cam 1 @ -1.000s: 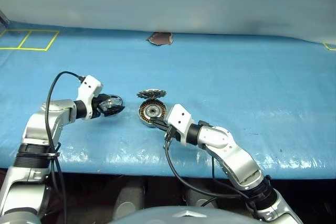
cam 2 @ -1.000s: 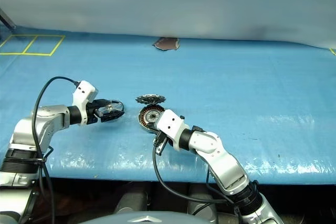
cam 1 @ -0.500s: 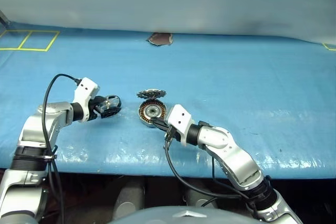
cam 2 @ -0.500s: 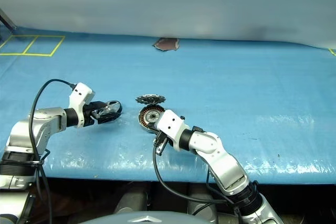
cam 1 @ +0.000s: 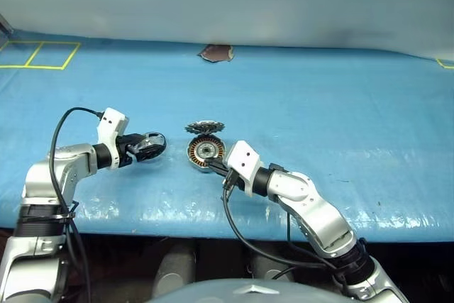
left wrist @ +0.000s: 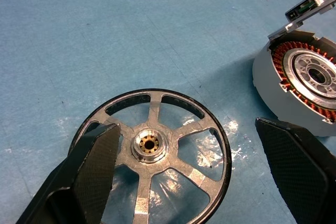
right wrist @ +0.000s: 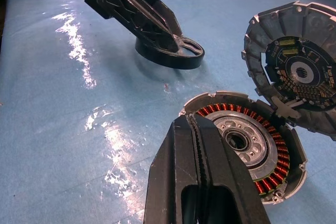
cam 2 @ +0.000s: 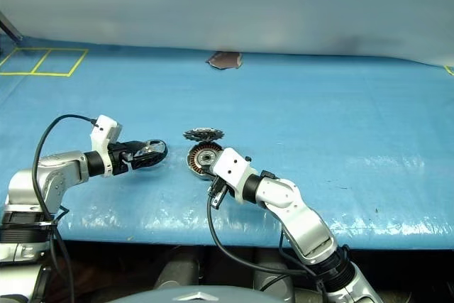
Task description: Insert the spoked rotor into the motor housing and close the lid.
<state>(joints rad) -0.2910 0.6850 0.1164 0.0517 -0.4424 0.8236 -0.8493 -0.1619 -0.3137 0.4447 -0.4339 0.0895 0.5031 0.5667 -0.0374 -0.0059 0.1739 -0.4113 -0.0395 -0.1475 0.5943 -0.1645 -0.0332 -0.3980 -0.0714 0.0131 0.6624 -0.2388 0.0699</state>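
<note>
The spoked rotor, a dark ring with silver spokes and a brass hub, lies flat on the blue sheet. My left gripper is open around it: one finger overlaps its rim, the other stands well clear. To the rotor's right sits the motor housing, a silver cup with copper windings. Its toothed lid stands open on the far side. My right gripper is shut, its tips at the housing's near rim.
The blue sheet covers the table, whose front edge runs beneath my arms. A brown patch lies at the back centre, and yellow tape squares mark the far left. Black cables loop from both wrists.
My left wrist has rolled and its forearm has sunk a little to the left, with the gripper staying at the rotor. The right arm, housing and lid are unchanged.
</note>
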